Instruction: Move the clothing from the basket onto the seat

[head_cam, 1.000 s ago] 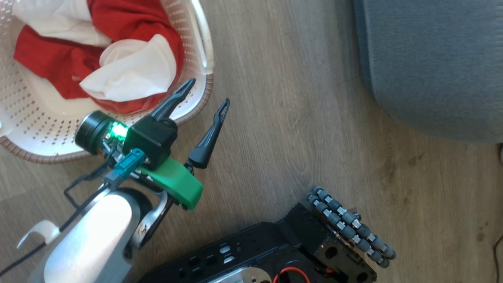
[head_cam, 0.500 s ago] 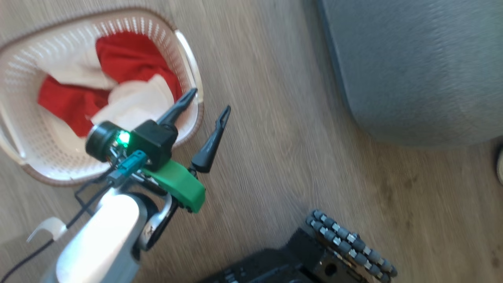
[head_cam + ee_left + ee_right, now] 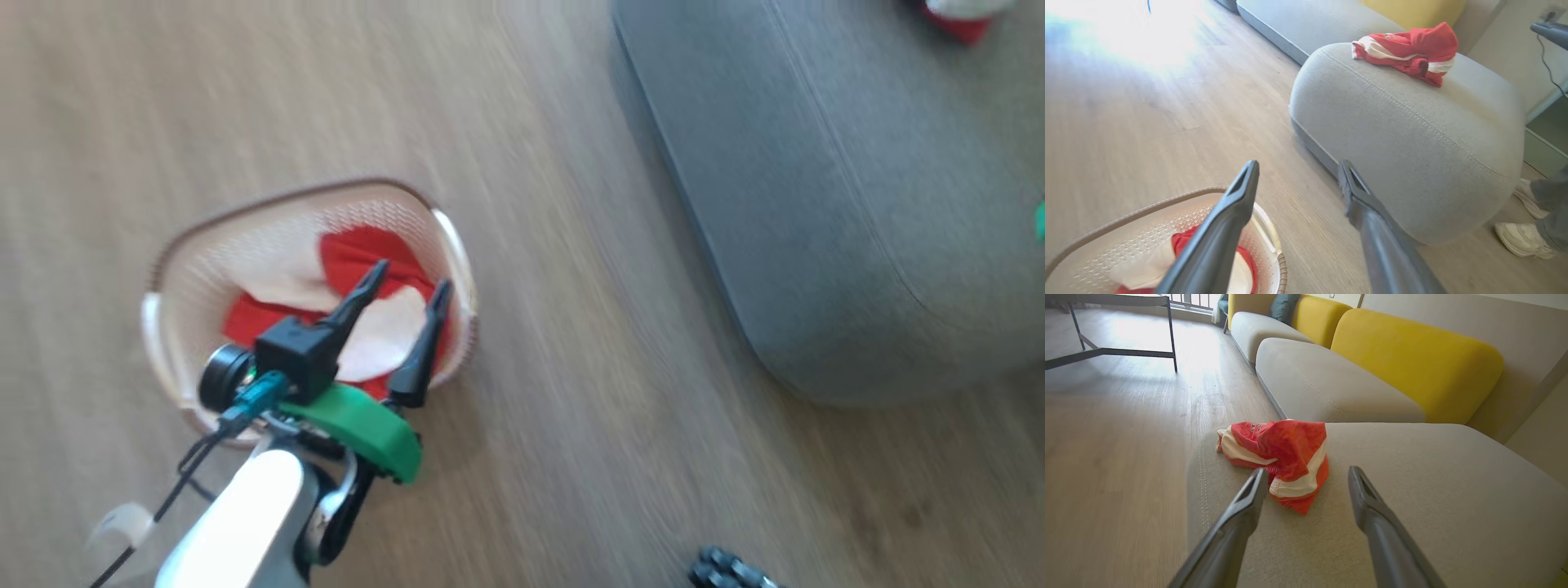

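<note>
Directly before the right tool (image 3: 1306, 471), clothing (image 3: 1286, 449) lies on the seat (image 3: 1412, 490).

Bright daylight, head view smeared by motion blur across the floor (image 3: 571, 408), blown-out glare on the far floor in the left wrist view, soft shadow beneath the seat (image 3: 1412, 143), edges stretched.

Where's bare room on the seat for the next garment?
Free: on the seat, the grey top between the red garment and the yellow backrest, plus the near strip before that garment. Crowded: the corner by the floor where it lies; the basket, clothing heaped inside.
</note>
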Tool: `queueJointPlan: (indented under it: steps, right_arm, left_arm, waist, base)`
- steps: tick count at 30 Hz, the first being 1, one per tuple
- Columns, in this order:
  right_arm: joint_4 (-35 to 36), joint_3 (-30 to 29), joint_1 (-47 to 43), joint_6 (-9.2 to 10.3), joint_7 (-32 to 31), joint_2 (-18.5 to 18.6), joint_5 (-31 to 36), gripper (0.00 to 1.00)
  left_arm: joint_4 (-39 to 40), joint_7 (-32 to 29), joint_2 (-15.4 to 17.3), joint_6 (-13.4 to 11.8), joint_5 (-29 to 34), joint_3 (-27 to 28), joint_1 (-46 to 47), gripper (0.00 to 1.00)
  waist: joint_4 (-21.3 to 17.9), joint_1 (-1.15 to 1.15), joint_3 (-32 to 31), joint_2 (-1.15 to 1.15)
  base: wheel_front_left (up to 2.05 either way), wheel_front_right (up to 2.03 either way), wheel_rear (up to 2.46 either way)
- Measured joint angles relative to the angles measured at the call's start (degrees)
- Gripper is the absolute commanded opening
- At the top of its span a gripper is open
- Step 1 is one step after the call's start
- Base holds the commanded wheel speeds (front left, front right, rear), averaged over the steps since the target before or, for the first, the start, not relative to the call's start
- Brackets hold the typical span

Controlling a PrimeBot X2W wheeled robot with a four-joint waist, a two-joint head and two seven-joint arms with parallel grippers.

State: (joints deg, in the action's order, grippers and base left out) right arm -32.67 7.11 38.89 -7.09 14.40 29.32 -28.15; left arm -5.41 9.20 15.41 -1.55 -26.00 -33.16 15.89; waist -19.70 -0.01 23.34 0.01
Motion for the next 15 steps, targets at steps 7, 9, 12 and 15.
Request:
queueJointPlan:
  steps: [7, 9, 12, 15]
  right_arm:
    - [12.1, -1.5, -12.6, 0.0, 0.0, -1.8, 2.7, 1.0]
    - [15.5, -1.6, -15.3, 0.0, -0.3, -3.8, 3.6, 1.0]
    - [19.8, -1.4, -19.8, 0.0, -0.4, -7.5, 5.4, 1.0]
    - [22.4, -0.8, -24.5, 0.0, -0.5, -11.3, 7.5, 1.0]
  left_arm:
    - [-4.2, 3.7, 0.1, -1.4, -2.3, 4.3, -2.8, 1.0]
    - [-5.2, 4.2, 0.1, -1.5, -3.0, 5.8, -3.9, 1.0]
    - [-6.8, 4.6, 0.1, -1.6, -3.2, 7.4, -5.1, 1.0]
    - [-8.2, 5.1, 0.0, -1.5, -3.4, 9.2, -6.3, 1.0]
  waist:
    - [6.8, 0.0, -6.4, 0.0]
    - [8.7, 0.0, -7.9, 0.0]
    - [11.3, 0.0, -10.0, 0.0]
    - [13.3, 0.0, -12.2, 0.0]
  base:
    - [0.0, 0.0, 0.0]
    - [0.0, 0.0, 0.0]
    - [0.0, 0.0, 0.0]
    - [0.0, 0.0, 0.0]
